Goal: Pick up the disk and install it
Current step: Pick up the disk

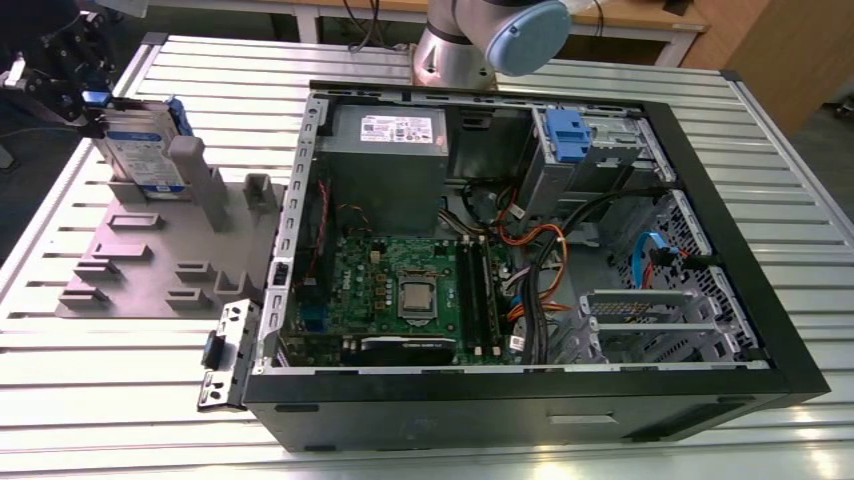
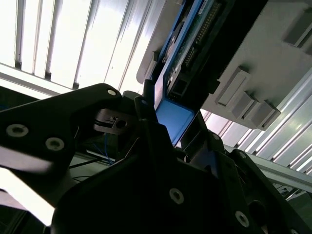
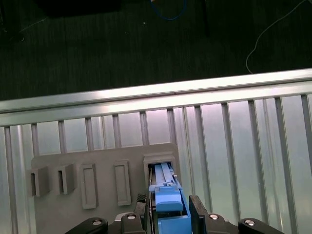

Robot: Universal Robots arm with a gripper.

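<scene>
Exterior view: gripper [image 1: 94, 105], partly cut off at frame edge, fingers closed narrow on upright disk [image 1: 140, 150] seated in grey fixture [image 1: 147, 250] slot beside PC case [image 1: 747, 300]; contact pts hidden.

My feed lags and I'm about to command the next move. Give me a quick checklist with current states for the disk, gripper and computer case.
1. Disk upright in its grey holder: ok.
2. Gripper lined up on the disk's blue frame: ok.
3. Computer case open, inside exposed: ok.
4. Drive cage free for the disk: cannot tell; a blue clip sits there.
5. Cables clear of the cage: cannot tell.
</scene>
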